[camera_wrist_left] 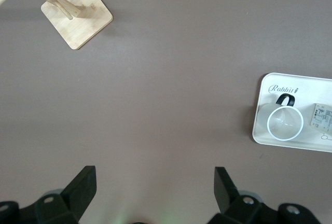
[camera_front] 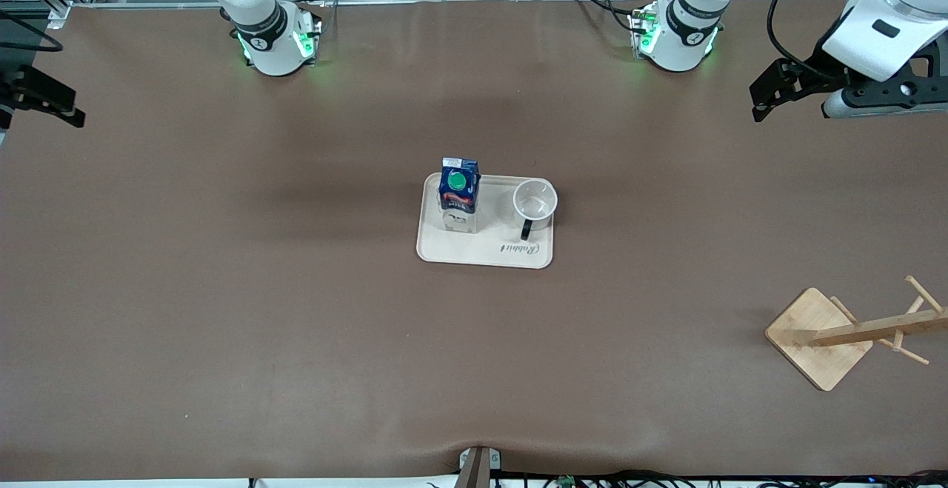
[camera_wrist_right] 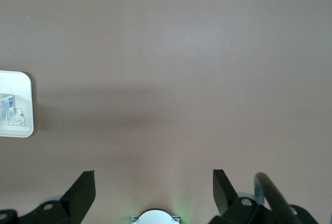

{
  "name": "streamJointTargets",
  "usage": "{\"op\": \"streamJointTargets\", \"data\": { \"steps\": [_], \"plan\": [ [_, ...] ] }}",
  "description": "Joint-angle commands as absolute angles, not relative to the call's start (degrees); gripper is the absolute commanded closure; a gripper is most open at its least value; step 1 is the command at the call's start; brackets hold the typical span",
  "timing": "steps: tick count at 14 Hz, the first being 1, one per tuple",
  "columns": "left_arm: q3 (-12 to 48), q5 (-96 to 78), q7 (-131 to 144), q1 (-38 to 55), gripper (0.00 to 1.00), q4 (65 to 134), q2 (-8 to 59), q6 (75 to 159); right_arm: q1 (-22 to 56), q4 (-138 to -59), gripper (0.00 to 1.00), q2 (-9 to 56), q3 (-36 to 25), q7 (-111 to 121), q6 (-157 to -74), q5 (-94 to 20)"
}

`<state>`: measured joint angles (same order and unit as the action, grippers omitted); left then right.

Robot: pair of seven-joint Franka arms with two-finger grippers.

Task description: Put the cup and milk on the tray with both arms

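Observation:
The cream tray (camera_front: 459, 247) lies at the middle of the table. The milk carton (camera_front: 459, 190), with a blue top and green cap, stands upright on it toward the right arm's end. The white cup (camera_front: 535, 201) stands upright on the tray beside the milk, its black handle toward the front camera. My left gripper (camera_front: 763, 99) is open and empty, up over the left arm's end of the table. My right gripper (camera_front: 63, 107) is open and empty over the right arm's end. The left wrist view shows the tray (camera_wrist_left: 311, 86), the cup (camera_wrist_left: 285, 123) and the gripper (camera_wrist_left: 155, 182). The right wrist view shows a tray corner (camera_wrist_right: 23, 84) and the gripper (camera_wrist_right: 154, 182).
A wooden cup rack (camera_front: 818, 336) with a square base and pegs stands toward the left arm's end, nearer the front camera than the tray; it also shows in the left wrist view (camera_wrist_left: 78, 16). The brown table (camera_front: 259, 288) spreads around the tray.

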<state>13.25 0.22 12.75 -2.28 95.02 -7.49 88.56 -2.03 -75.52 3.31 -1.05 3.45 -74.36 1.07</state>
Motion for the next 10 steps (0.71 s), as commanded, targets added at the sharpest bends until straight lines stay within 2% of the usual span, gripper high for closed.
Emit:
{"op": "streamJointTargets", "data": {
  "steps": [1,4,10],
  "plan": [
    [13.89,-0.62,11.86,-3.08,0.0,94.75,-8.0,87.63,-3.25,-75.41,0.0,2.73,-0.18,4.39,-73.83,1.58],
    [13.89,-0.35,11.6,-3.08,0.0,94.75,-7.91,87.63,-3.25,-76.02,0.0,2.38,-0.18,4.39,-71.64,1.67],
    [13.89,-0.35,11.78,-3.08,0.0,93.69,-7.03,87.63,-2.9,-87.26,0.0,-5.0,-0.09,4.39,-78.47,2.02]
  ]
}}
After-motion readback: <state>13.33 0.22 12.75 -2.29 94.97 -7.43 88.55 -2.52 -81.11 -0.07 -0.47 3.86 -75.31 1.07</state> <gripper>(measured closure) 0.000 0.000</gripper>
